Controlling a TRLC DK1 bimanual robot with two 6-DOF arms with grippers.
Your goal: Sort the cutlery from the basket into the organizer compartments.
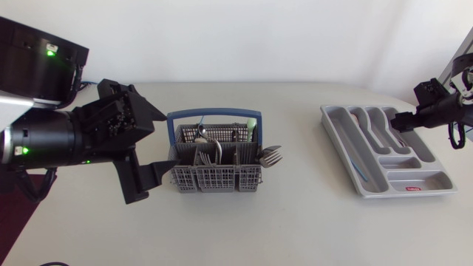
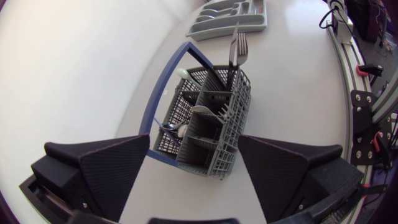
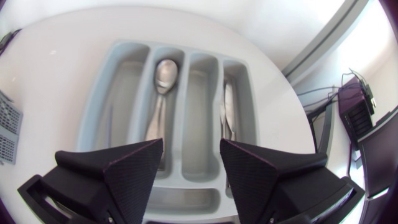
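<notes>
A grey mesh cutlery basket (image 1: 214,179) with a blue handle stands left of the table's middle, holding forks (image 1: 270,156) and spoons (image 1: 202,134). My left gripper (image 1: 164,142) is open at the basket's left end; in the left wrist view the basket (image 2: 227,134) stands just ahead of that gripper (image 2: 202,171), between its spread fingers (image 2: 118,168). The grey organizer (image 1: 429,179) lies at the right. My right gripper (image 3: 191,168) hovers open above the organizer (image 3: 99,93), nothing between its fingers. A spoon (image 3: 165,74) lies in one long compartment, another utensil (image 3: 228,112) two compartments over.
The organizer (image 2: 217,25) shows far beyond the basket in the left wrist view. A stretch of bare white table lies between basket and organizer. The basket's corner (image 3: 7,127) shows off to one side in the right wrist view.
</notes>
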